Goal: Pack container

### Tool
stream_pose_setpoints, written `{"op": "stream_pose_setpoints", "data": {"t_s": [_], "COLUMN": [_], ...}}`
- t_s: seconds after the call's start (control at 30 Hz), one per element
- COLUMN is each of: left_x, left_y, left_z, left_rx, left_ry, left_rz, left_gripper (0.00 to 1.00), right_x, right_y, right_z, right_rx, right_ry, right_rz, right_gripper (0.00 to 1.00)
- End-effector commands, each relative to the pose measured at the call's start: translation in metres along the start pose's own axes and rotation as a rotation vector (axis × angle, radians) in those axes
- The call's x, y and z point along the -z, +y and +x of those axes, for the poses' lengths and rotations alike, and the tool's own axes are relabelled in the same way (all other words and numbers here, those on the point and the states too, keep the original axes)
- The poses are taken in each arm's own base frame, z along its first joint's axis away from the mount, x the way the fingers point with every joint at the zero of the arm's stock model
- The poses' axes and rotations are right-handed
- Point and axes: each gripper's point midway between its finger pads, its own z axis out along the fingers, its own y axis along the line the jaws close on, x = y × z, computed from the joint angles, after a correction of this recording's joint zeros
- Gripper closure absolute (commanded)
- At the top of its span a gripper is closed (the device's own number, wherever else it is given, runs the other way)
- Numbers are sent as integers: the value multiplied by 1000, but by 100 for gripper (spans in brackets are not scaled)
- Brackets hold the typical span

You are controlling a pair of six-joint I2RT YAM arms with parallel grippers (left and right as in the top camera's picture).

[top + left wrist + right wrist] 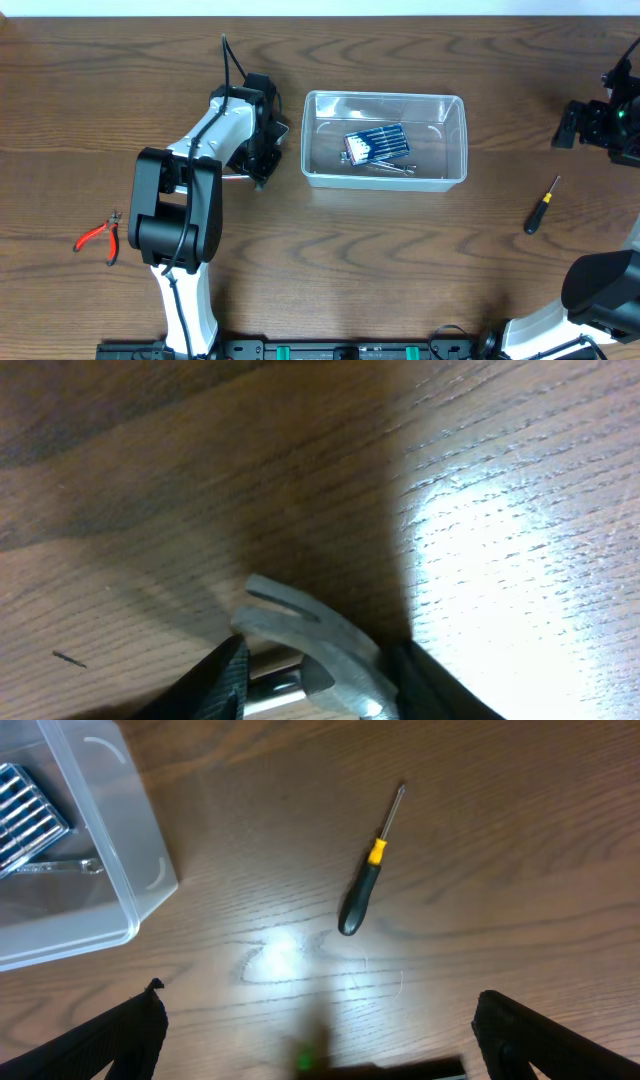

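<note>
Overhead, left to right. Red-handled pliers [97, 238] lie flat on the table [400, 280] at the far left, about 8 o'clock, well apart from everything else.

Left gripper [318, 660] is down at the table at 9 o'clock of the container [385, 97], near its left wall and not touching it. In the left wrist view its fingers [225, 680] straddle the steel head of a claw hammer [320, 645], claw pointing to 10 o'clock. The right finger looks to be against the head and the left one close. Can't tell if they actually pinch it.

The container sits upright just off table centre, about 1 o'clock. Inside are a tilted blue screwdriver case [377, 143] and a metal tool [392, 168] at its 6 o'clock, type unreadable.

Black-and-yellow screwdriver [541, 205] lies on the table at 4 o'clock of the container, well apart, tip toward 1 o'clock.

Right gripper [318, 998] hangs above the table at the far right, fingers spread wide, holding nothing.
</note>
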Motion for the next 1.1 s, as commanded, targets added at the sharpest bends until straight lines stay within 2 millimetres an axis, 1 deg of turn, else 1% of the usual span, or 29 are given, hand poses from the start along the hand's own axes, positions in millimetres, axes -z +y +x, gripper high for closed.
{"op": "stream_pose_setpoints", "data": {"t_s": [0.0,0.1,0.2,0.37,0.47,0.6,1.07], "left_x": [-9,-9,-9,-9,-9,-9,-9], "left_y": [2,2,2,2,2,2,1], "left_z": [4,4,4,5,5,5,7], "left_rx": [-1,-1,-1,-1,-1,-1,-1], "left_ry": [35,35,35,38,38,38,45], "left_rz": [-14,-14,-14,-13,-13,-13,-11], "left_gripper": [60,64,72,74,80,82,81], "right_x": [-1,-1,-1,-1,-1,-1,-1], "right_y": [3,3,3,3,3,3,3], "right_z": [1,1,1,1,1,1,1], "right_rx": [23,23,23,23,23,23,23], "right_ry": [6,6,6,6,5,6,6], "right_rz": [0,0,0,0,0,0,0], "right_gripper": [1,1,1,1,1,1,1]}}
